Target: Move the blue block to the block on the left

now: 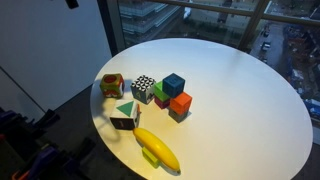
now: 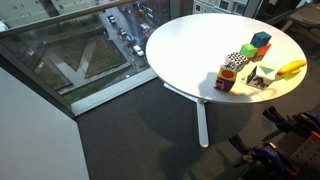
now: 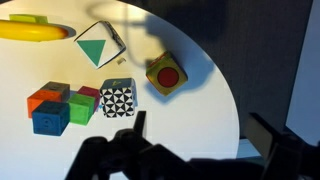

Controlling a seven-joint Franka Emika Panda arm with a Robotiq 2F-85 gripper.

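The gripper [image 3: 202, 128] shows clearly only in the wrist view, as a dark silhouette along the lower edge. Its jaws are spread wide and released. Nothing sits between the fingers [image 3: 137, 130], and they touch no block.

The blue block [image 3: 50, 118] lies well off to the side of the gripper, beyond the finger seen on the left of the wrist view and a little ahead of it. It sits flat on two other cubes with one plain face up. Being a cube, it has no long axis to speak of, and its edges are turned slightly askew to the fingers. It belongs to a tight cluster: an orange-red cube [image 3: 47, 97] and a green cube [image 3: 80, 108] sit beneath it. In both exterior views the blue block [image 1: 174, 84] [image 2: 261, 40] sits in that same group.

The yellow cube with the red round mark [image 3: 166, 74] stands ahead of the gap between the jaws, nearer that same finger, with its red spot facing up (it is close to the table's rim). Between it and the cluster is a black-and-white checkered cube [image 3: 117, 98], apart from the yellow cube. Farther ahead are a white block with a green triangle [image 3: 98, 45] and a banana [image 3: 35, 30].
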